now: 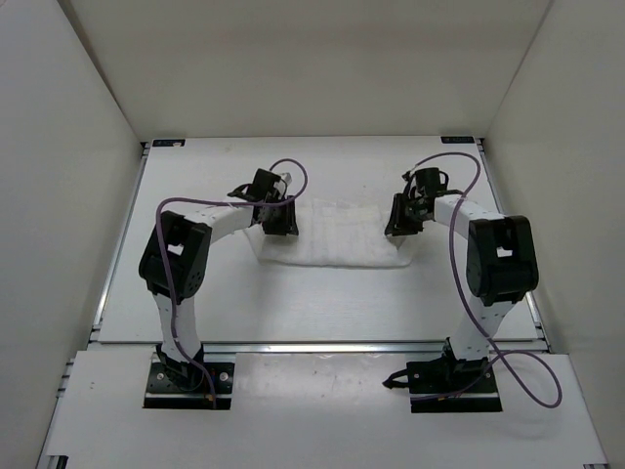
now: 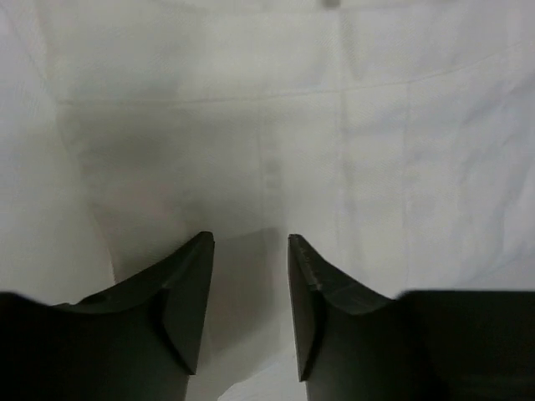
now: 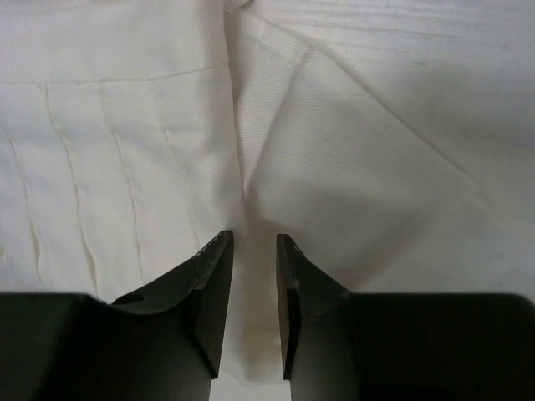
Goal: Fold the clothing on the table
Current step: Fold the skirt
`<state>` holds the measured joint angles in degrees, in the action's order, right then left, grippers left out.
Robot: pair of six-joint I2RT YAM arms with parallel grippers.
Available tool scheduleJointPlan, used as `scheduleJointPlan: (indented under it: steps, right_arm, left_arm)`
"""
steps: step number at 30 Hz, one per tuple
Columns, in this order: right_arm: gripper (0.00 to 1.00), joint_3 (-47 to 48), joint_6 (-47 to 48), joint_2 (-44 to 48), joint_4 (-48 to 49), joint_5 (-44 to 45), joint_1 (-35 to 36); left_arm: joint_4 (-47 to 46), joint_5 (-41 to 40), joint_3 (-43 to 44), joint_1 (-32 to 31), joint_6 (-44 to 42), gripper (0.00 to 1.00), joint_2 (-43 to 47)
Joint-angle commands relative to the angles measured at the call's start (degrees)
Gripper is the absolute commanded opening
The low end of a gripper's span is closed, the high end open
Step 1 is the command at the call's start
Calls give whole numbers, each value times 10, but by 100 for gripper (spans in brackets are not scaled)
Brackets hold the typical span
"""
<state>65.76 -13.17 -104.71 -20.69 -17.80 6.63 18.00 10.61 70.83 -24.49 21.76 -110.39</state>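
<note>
Plain white walls (image 1: 293,59), soft even light

Both arms matched in build. Left arm (image 1: 174,318) and right arm (image 1: 479,327): white tubular links between bulky black joint housings, the largest housing on each showing a small pale notch on its upper face. Each stood on a black rectangular base plate (image 1: 190,386) at the near edge. A thin purple cable (image 1: 527,369) ran along each arm from base to wrist, the right one with a loose loop beside its plate. Left gripper (image 1: 280,223) and right gripper (image 1: 400,220) were black. In the wrist views the fingers (image 2: 188,292) were matt dark grey wedges, tapering to blunt tips, with a stepped inner face.
</note>
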Motion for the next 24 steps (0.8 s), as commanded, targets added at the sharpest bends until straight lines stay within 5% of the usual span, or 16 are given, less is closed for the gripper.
scheduleJointPlan:
  steps: [1,4,7,16,24]
  right_arm:
    - [28,45,32,46,-40,1,-6]
    - [67,52,25,84,-59,8,-6]
    - [81,12,14,134,-63,42,0]
    - [88,-148,-31,212,-70,96,2]
    - [87,-178,-66,201,-9,84,16]
  left_arm:
    - [62,11,71,16,-31,53,16]
    - [98,-23,127,13,-58,81,33]
    - [116,-85,145,8,-87,99,57]
    - [78,-105,14,24,-102,95,102]
    - [60,-110,-38,44,-117,87,101]
